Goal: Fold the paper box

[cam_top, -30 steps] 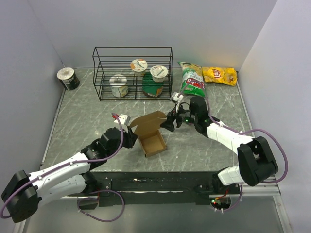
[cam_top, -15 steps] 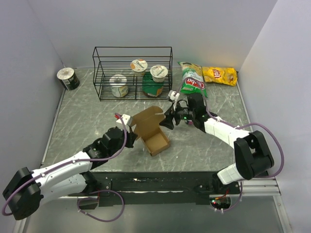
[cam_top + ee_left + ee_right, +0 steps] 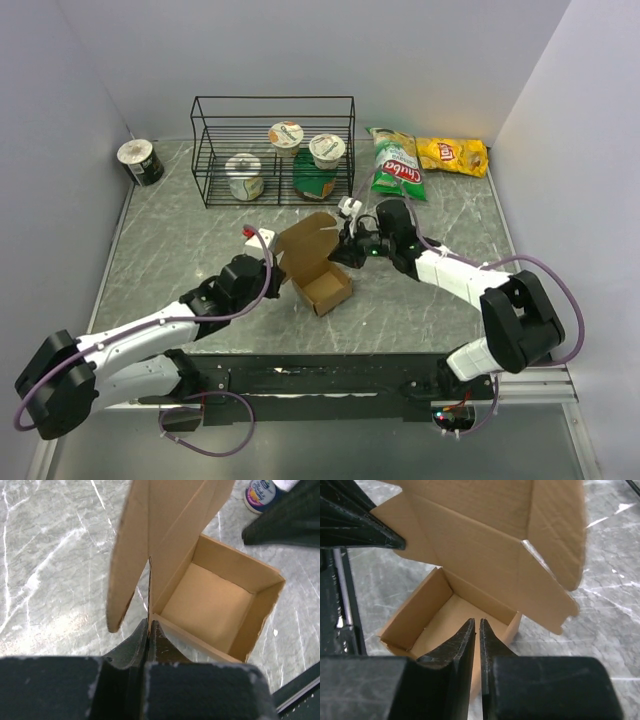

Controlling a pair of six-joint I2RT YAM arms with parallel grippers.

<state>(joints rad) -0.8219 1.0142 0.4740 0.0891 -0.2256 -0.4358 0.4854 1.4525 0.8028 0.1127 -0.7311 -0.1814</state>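
Note:
The paper box (image 3: 322, 288) is plain brown cardboard, standing open on the marble table with its lid flap (image 3: 308, 238) raised at the back. My left gripper (image 3: 275, 268) is shut on the box's left rear corner, where wall and lid meet. In the left wrist view the cardboard edge runs down between the left gripper's (image 3: 149, 624) jaws, beside the box (image 3: 210, 605). My right gripper (image 3: 343, 252) is above the box. In the right wrist view the right gripper's (image 3: 476, 622) jaws stand a thin slit apart in the air, above the box floor (image 3: 445, 615).
A black wire rack (image 3: 272, 150) at the back holds three yogurt cups (image 3: 286, 135) and a green tub (image 3: 316, 183). A can (image 3: 140, 162) lies at the back left. A green chip bag (image 3: 395, 165) and a yellow one (image 3: 452, 155) lie at the back right.
The right gripper's jaws have closed from wide open above the box. Both arms and the box have shifted slightly, and the lid stands more upright.

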